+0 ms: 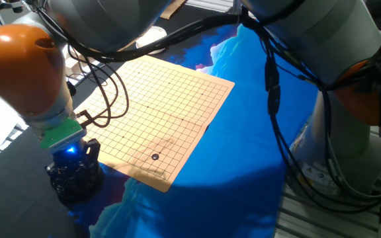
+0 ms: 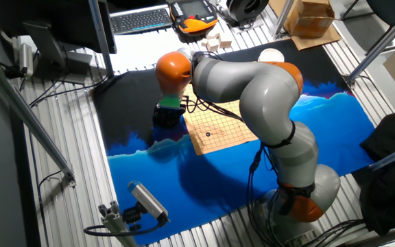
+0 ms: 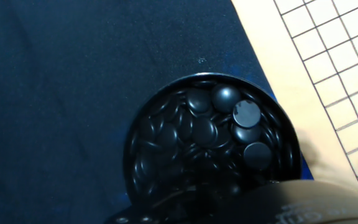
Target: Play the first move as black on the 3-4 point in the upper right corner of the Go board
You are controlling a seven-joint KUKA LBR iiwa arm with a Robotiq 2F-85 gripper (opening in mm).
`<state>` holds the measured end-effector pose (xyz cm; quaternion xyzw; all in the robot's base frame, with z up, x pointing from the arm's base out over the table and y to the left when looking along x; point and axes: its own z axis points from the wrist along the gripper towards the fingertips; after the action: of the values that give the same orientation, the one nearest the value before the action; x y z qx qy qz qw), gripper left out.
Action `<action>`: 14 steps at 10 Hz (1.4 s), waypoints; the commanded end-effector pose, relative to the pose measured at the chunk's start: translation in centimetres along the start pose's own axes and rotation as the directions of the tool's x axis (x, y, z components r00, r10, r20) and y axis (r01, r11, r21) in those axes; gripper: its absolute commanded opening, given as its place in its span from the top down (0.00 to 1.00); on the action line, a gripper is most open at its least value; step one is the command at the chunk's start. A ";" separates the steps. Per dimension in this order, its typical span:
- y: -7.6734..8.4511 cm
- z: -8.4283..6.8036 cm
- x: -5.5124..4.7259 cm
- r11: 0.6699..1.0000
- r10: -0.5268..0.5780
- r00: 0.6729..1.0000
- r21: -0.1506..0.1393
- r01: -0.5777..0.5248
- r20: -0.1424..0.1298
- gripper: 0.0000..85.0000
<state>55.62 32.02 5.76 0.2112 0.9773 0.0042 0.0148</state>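
The Go board [image 1: 170, 99] lies on a blue cloth; it also shows in the other fixed view [image 2: 226, 123] and at the right of the hand view [image 3: 328, 56]. One small black stone [image 1: 155, 157] sits on an intersection near the board's near corner, also visible in the other fixed view [image 2: 208, 134]. A round black bowl [image 3: 138, 134] full of several glossy black stones [image 3: 246, 114] lies directly under the hand. My gripper [image 1: 75, 170] hangs low over this bowl, just off the board's left edge. Its fingers are dark against the bowl, and their state does not show.
The blue cloth [image 1: 256, 152] covers the table under and to the right of the board, with black cloth [image 3: 55, 93] around the bowl. Cables [image 1: 111, 92] hang from the arm over the board's left part. A keyboard [image 2: 140, 19] and boxes stand at the table's far side.
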 end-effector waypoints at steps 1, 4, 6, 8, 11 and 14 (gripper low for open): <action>0.0 0.1 0.0 1.000 0.000 1.000 0.001 0.000 0.002 0.60; 0.0 -0.2 0.0 1.000 -0.005 1.000 0.011 0.005 -0.003 0.60; 0.0 -0.2 -0.1 1.000 -0.011 1.000 0.017 0.011 -0.003 0.60; 0.0 -0.3 0.0 0.999 -0.026 1.000 0.025 0.026 -0.001 0.80; -0.1 -0.5 0.0 0.999 -0.038 0.999 0.027 0.038 -0.012 0.80; -0.6 -1.8 -0.2 0.999 -0.042 0.998 -0.007 0.042 -0.055 0.80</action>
<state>55.53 31.39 7.64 0.1901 0.9816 0.0137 -0.0119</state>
